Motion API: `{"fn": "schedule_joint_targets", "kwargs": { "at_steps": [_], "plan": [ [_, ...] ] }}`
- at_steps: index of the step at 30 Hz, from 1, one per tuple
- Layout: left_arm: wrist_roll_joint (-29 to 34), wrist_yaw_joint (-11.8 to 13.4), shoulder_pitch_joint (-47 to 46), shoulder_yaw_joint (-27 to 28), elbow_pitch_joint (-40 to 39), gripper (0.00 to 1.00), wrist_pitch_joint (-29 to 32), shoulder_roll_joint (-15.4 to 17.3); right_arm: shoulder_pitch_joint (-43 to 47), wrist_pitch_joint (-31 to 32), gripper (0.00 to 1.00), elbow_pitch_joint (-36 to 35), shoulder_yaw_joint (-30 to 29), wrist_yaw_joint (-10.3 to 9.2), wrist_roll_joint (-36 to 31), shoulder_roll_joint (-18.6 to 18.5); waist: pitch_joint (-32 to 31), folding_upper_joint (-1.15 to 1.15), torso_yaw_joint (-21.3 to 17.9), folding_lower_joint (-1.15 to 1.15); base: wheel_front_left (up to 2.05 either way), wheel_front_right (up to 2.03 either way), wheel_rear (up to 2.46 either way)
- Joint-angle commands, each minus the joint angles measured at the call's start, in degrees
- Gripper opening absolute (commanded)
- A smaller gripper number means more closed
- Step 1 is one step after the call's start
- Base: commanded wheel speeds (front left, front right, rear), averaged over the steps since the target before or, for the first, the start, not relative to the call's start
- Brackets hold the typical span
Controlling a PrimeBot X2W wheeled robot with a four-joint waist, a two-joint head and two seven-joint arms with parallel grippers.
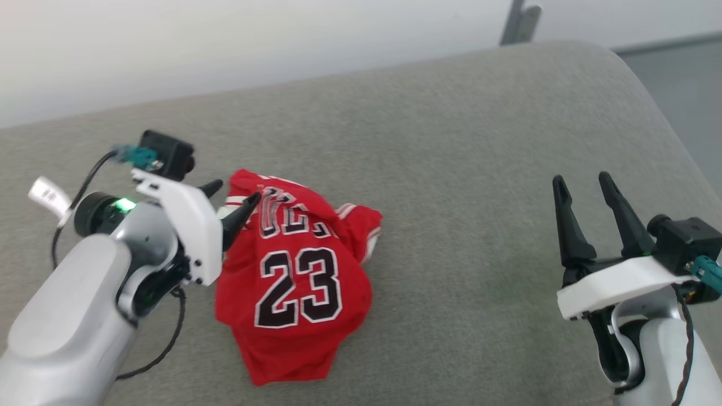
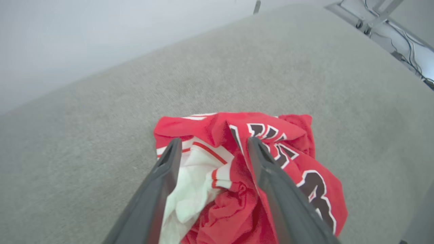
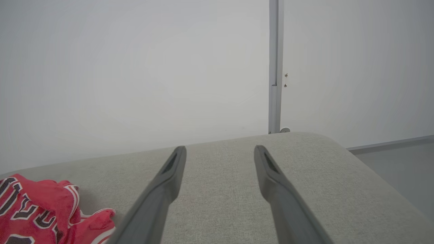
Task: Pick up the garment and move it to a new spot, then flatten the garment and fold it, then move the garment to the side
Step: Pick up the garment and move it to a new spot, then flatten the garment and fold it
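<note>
Left fingers [image 2: 156, 196] astride the garment [image 2: 305, 176]: wrist view white sleeve [image 2: 193, 183], head view 23 [image 1: 299, 287]

No. 23 on garment [image 1: 296, 338]; lettering [image 1: 290, 217] unclear

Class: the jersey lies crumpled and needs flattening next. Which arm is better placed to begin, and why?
Probably the left: the left gripper is open at the jersey, fingers either side of its white sleeve. The right gripper, also open, hangs apart over bare cushion.
</note>
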Motion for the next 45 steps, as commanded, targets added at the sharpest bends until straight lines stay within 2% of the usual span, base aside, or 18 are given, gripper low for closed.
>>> {"fn": "schedule_joint_targets", "kwargs": {
  "at_steps": [1, 15, 22, 26, 32, 45],
  "plan": [
    [0.52, 0.47, 2.44, 1.1, -1.79, 1.0, -3.0, 0.88, 0.95, 0.23, 1.0, 0.0, -0.08, -0.02, -0.04, -0.42, -2.08, 0.0, 2.29, 0.0, 0.0, 0.0, 0.0],
    [2.3, 6.21, 20.7, 10.48, -13.33, 1.0, -27.18, 6.76, 4.51, -0.08, 1.0, 0.74, -0.2, -0.02, 0.47, -3.02, -7.77, 0.0, 8.29, 0.0, 0.0, 0.0, 0.0],
    [0.77, 8.37, 31.41, 15.65, -16.56, 1.0, -37.72, 7.33, 5.43, -0.45, 1.0, 1.1, -0.47, -0.02, 0.66, -3.47, -8.76, 0.0, 10.2, 0.0, 0.0, 0.0, 0.0],
    [1.08, 8.92, 36.55, 18.27, -17.07, 1.0, -40.1, 6.88, 5.92, -0.76, 1.0, 1.27, -0.67, -0.02, 0.87, -3.43, -9.06, 0.0, 10.9, 0.0, 0.0, 0.0, 0.0],
    [2.95, 9.27, 41.63, 22.18, -18.62, 1.0, -41.01, 4.35, 6.36, -1.08, 1.0, 1.4, -1.02, -0.02, 0.76, -3.33, -9.38, 0.0, 11.77, 0.0, 0.0, 0.0, 0.0],
    [8.62, 4.41, 46.2, 30.78, -19.32, 1.0, -41.07, -2.09, 7.39, -1.39, 1.0, 1.11, -1.59, -0.02, 0.19, -2.57, -9.6, 0.0, 12.42, 0.0, 0.0, 0.0, 0.0]
  ]
}}
